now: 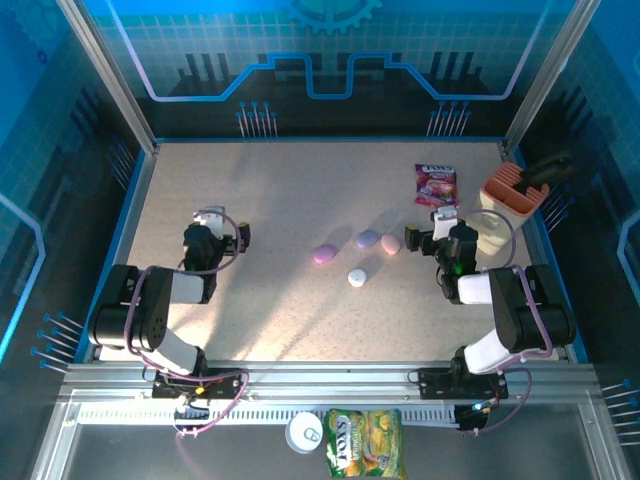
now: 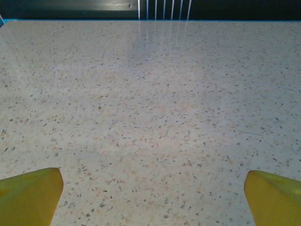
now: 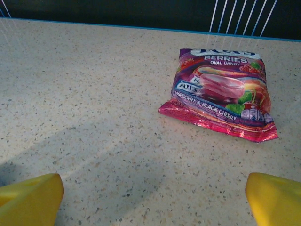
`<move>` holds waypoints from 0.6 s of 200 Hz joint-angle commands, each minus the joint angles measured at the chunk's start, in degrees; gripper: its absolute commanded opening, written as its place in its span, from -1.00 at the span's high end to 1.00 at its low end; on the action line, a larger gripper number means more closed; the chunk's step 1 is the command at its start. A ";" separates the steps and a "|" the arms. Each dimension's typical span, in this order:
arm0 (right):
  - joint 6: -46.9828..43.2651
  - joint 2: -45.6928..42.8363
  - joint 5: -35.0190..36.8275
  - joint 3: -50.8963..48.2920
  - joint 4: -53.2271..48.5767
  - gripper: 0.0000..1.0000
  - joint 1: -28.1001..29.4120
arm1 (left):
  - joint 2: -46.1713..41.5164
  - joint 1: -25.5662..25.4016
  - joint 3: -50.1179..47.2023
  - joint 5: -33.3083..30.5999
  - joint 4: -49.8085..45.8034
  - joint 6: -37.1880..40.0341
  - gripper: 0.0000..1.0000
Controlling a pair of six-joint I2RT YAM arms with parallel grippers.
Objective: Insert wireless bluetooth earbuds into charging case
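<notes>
"While both arms sat folded at the near edge, how did the claws stand?"

"The left gripper (image 2: 154,190) gaped wide, nothing between its yellow fingertips (image 2: 33,195), over bare speckled beige table (image 2: 150,94). The right gripper (image 3: 153,193) stood just as wide and empty, facing a glossy purple-and-pink foil candy bag (image 3: 218,92) lying flat near the far edge."

"And the earbud things?"

"Four small rounded plastic pebble-shaped cases lay mid-table between the arms: a pinkish-lilac case (image 1: 324,254), a lilac case (image 1: 368,238), a peach-pink case (image 1: 390,243) just beside it and nearest the right claw, and a white case (image 1: 357,277) closer to the bases. Whether earbuds sat in or beside them was too small to tell."
</notes>
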 commanded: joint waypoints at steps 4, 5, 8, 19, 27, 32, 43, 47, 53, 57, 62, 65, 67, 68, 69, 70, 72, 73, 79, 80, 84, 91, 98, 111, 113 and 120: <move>-0.51 0.14 -0.31 1.00 0.70 -1.00 -0.50 | 0.36 0.47 0.70 2.62 2.35 -2.44 -0.98; -0.54 0.14 -0.31 1.05 0.66 -1.00 -0.50 | 0.37 0.45 0.71 2.57 2.29 -2.48 -0.98; -0.63 0.07 -0.35 1.11 0.62 -1.00 -0.50 | 0.25 0.43 0.76 2.52 1.95 -2.51 -0.99; -0.95 0.21 -0.64 1.32 0.28 -1.00 -0.34 | 0.32 0.43 0.63 2.08 2.31 -2.54 -0.99; -1.34 0.24 -1.02 1.60 -0.22 -1.00 -0.16 | 0.27 0.43 0.66 2.12 1.94 -2.53 -0.98; -1.71 0.24 -1.16 1.77 -0.68 -1.00 0.08 | 0.27 0.43 0.62 2.07 2.21 -2.48 -0.99; -1.89 0.22 -0.83 1.85 -0.62 -1.00 0.32 | 0.20 0.40 0.64 2.07 2.04 -2.48 -0.99; -1.90 0.28 -0.83 1.84 -0.66 -1.00 0.31 | 0.32 0.44 0.63 2.01 2.21 -2.44 -0.98; -1.90 0.24 -0.83 1.80 -0.66 -1.00 0.31 | 0.22 0.40 0.60 1.99 2.13 -2.44 -0.98; -1.88 0.24 -0.84 1.79 -0.62 -1.00 0.33 | 0.22 0.34 0.58 2.01 2.09 -2.37 -0.99; -1.88 0.24 -0.83 1.84 -0.62 -1.00 0.37 | 0.29 0.34 0.63 2.18 2.21 -2.27 -0.98; -1.87 0.24 -0.88 1.80 -0.64 -1.00 0.30 | 0.31 0.26 0.68 2.50 2.10 -2.26 -0.98; -1.82 0.24 -0.84 1.80 -0.63 -1.00 0.31 | 0.29 0.28 0.71 2.62 2.00 -2.26 -0.98; -1.86 0.24 -0.84 1.84 -0.62 -1.00 0.30 | 0.29 0.31 0.76 2.74 1.94 -2.22 -0.98; -1.83 0.24 -0.83 1.82 -0.62 -1.00 0.34 | 0.24 0.28 0.78 2.76 1.91 -2.15 -0.98; -1.86 0.24 -0.83 1.85 -0.66 -1.00 0.31 | 0.22 0.27 0.79 2.81 1.90 -2.12 -0.98; -1.89 0.26 -0.83 1.83 -0.63 -1.00 0.30 | 0.24 0.25 0.80 2.78 1.89 -2.12 -0.98; -1.89 0.25 -0.83 1.81 -0.63 -1.00 0.29 | 0.26 0.25 0.80 2.82 1.89 -2.15 -0.98; -1.89 0.23 -0.80 1.74 -0.64 -1.00 0.34 | 0.21 0.25 0.77 2.94 1.89 -2.13 -0.99; -1.85 0.23 -0.81 1.72 -0.63 -1.00 0.40 | 0.25 0.25 0.74 2.95 1.93 -2.15 -0.99; -1.83 0.24 -0.78 1.71 -0.62 -1.00 0.41 | 0.25 0.26 0.80 2.95 1.90 -2.13 -0.99; -1.96 0.25 -0.72 1.71 -0.61 -1.00 0.42 | 0.26 0.25 0.80 2.90 1.91 -2.17 -0.98; -1.99 0.24 -0.54 1.69 -0.54 -1.00 0.48 | 0.29 0.25 0.80 2.88 1.89 -2.17 -0.98; -2.32 0.24 0.40 1.60 -0.10 -1.00 0.97 | 0.26 0.25 0.81 2.94 1.90 -2.09 -0.99; -2.31 0.24 0.51 1.57 -0.09 -1.00 1.05 | 0.26 0.30 0.81 2.88 1.89 -2.06 -0.99; -2.41 0.24 0.62 1.49 -0.13 -1.00 1.12 | 0.27 0.25 0.80 2.91 1.88 -2.04 -0.99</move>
